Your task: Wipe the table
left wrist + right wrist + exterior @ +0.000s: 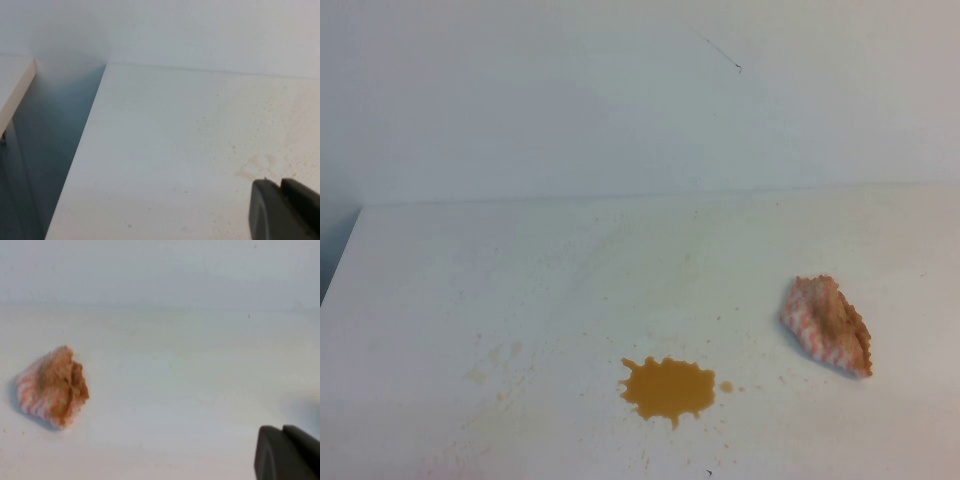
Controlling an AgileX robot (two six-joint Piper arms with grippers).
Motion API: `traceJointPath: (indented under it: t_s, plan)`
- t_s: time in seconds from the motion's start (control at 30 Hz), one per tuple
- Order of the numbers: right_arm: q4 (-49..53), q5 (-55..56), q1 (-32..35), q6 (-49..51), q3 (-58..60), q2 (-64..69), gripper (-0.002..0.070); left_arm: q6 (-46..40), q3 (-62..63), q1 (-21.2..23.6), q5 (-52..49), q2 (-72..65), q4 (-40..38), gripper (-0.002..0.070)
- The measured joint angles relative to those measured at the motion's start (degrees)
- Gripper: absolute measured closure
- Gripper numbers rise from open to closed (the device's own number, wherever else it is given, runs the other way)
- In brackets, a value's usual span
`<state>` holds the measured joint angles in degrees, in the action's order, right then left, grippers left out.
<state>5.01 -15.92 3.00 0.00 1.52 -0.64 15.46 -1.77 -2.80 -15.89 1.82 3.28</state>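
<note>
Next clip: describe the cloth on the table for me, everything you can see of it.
The cloth is a crumpled wad of pink-and-white striped fabric, its upper folds stained orange-brown. It lies loose on the white table, on the robot's right, to the right of the orange spill and apart from it. Only the table touches it. The right gripper is clear of it, jaws shut; the left gripper is over the table's left part, away from it.
</note>
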Motion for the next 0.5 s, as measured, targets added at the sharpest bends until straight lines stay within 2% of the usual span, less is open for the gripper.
traceJointPath:
  t_s: [0.3, 0.5]
  plan:
    - [-0.09, 13.21, 0.00, 3.37, 0.16, 0.00, 0.0678, 0.00, 0.00, 0.00, 0.00, 0.00, 0.00, 0.0675]
    - [-0.09, 33.05, 0.00, 4.45, 0.26, 0.00, 0.0678, 0.00, 0.00, 0.00, 0.00, 0.00, 0.00, 0.0675]
